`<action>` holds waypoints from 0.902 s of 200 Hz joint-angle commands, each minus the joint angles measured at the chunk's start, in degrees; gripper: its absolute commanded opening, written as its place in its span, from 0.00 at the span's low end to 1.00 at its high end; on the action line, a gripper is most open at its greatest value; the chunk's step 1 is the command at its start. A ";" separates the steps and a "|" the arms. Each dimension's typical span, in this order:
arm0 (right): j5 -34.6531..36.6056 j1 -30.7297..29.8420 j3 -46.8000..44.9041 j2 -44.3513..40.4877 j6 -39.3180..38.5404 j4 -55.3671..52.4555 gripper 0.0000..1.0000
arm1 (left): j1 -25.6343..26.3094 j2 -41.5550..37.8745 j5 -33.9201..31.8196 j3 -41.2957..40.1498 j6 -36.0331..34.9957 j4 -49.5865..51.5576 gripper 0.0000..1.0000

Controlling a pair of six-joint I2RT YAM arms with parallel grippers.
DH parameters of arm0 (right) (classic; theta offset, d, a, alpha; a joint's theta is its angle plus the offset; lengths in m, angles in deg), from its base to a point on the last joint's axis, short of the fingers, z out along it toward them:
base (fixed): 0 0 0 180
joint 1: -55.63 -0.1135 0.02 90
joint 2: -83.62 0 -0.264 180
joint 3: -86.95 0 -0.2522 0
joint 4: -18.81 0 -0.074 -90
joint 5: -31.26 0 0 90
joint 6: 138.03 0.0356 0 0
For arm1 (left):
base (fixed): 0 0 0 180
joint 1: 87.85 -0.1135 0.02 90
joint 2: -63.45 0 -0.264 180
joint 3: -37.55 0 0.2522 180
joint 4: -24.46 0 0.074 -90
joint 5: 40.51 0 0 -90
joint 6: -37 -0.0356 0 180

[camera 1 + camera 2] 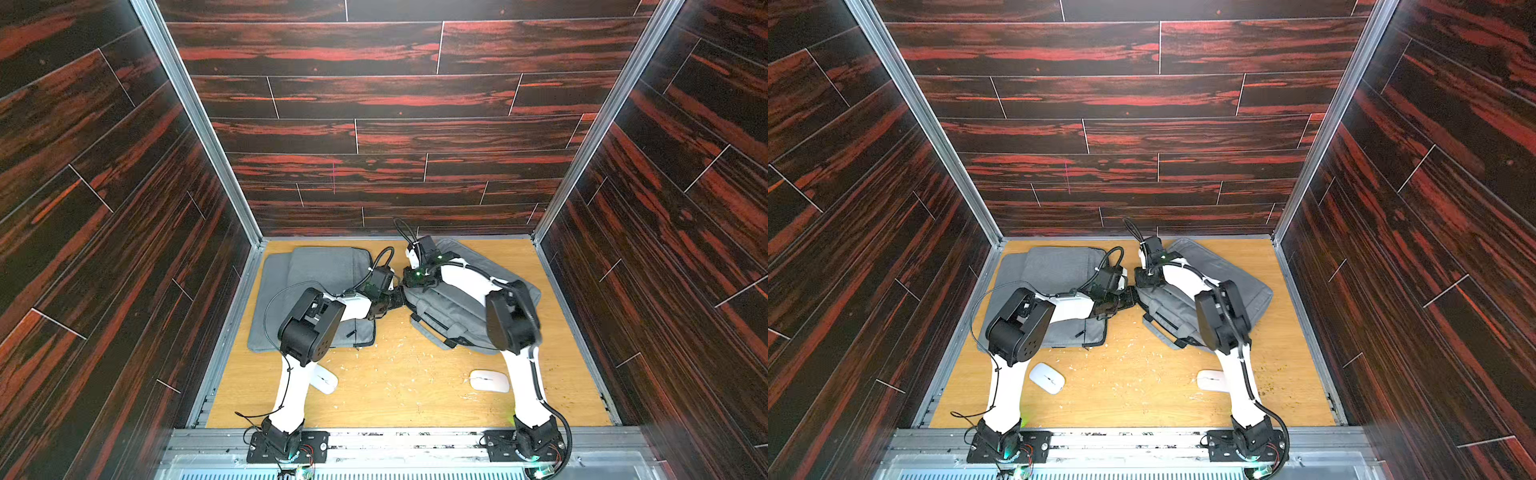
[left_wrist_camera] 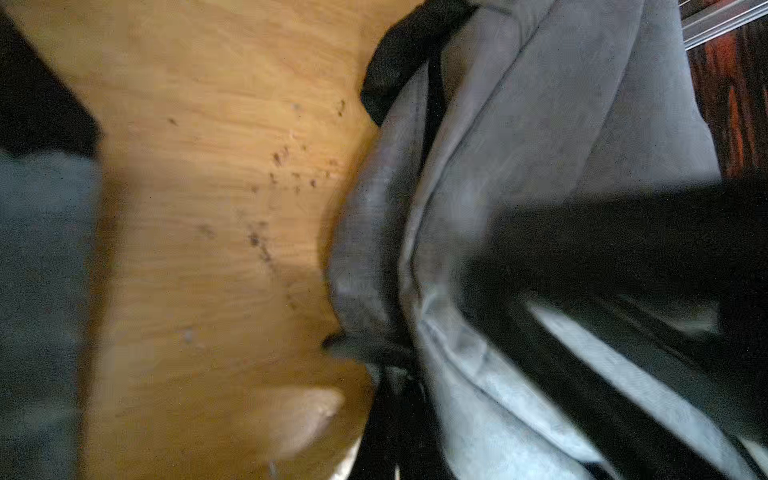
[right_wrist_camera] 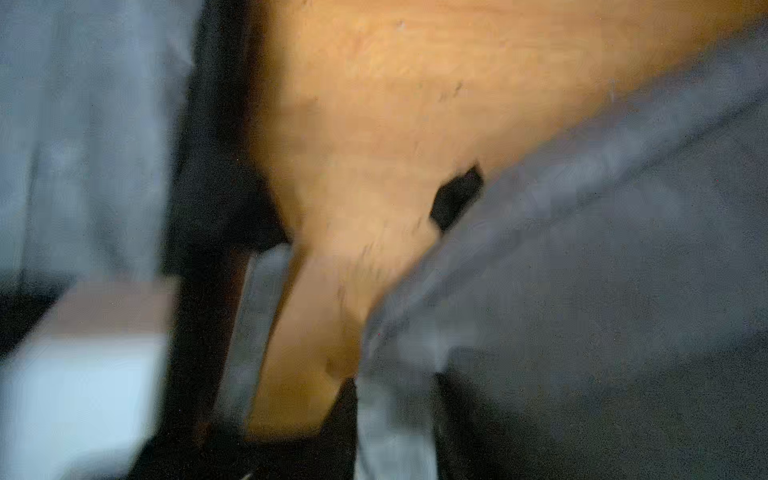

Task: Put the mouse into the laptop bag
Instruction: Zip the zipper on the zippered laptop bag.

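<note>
Two white mice lie on the wooden table near its front edge: one mouse (image 1: 324, 379) (image 1: 1046, 377) by my left arm, the other mouse (image 1: 489, 380) (image 1: 1210, 380) by my right arm. No gripper touches either. A grey laptop bag (image 1: 440, 309) (image 1: 1171, 309) with black handles lies askew at the right. My left gripper (image 1: 397, 300) (image 1: 1128, 298) (image 2: 392, 395) is shut on that bag's (image 2: 540, 124) left edge. My right gripper (image 1: 409, 284) (image 1: 1142, 282) (image 3: 395, 415) sits just behind it on the same corner; its fingers stand apart with grey bag (image 3: 582, 270) cloth between them, all blurred.
A second grey bag (image 1: 320, 270) (image 1: 1054, 266) lies flat at the back left, partly under my left arm. Pale crumbs are scattered over the table (image 1: 395, 395) in the middle. Dark wood-pattern walls with metal rails enclose the table on three sides.
</note>
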 commanded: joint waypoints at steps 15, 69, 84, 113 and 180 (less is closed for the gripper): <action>-0.05 -0.98 -3.52 -6.34 -1.61 -6.37 0.41 | 0.15 -2.07 -0.18 0.72 0.05 2.71 0.00; 6.29 -2.34 -6.26 -6.73 -2.73 -9.19 0.48 | 0.12 -3.00 0.05 -0.47 0.85 1.88 0.00; 6.43 -2.82 -5.32 -5.21 -2.94 -10.03 0.49 | 0.10 -3.00 0.07 -0.61 1.23 1.40 0.00; 9.40 -4.68 -2.34 -1.17 -3.12 -12.05 0.50 | 0.08 -3.00 0.43 -0.61 1.41 1.31 0.00; 3.46 -3.13 1.59 5.41 1.93 -8.53 0.00 | 0.13 -2.91 2.93 -1.92 4.20 -1.72 0.00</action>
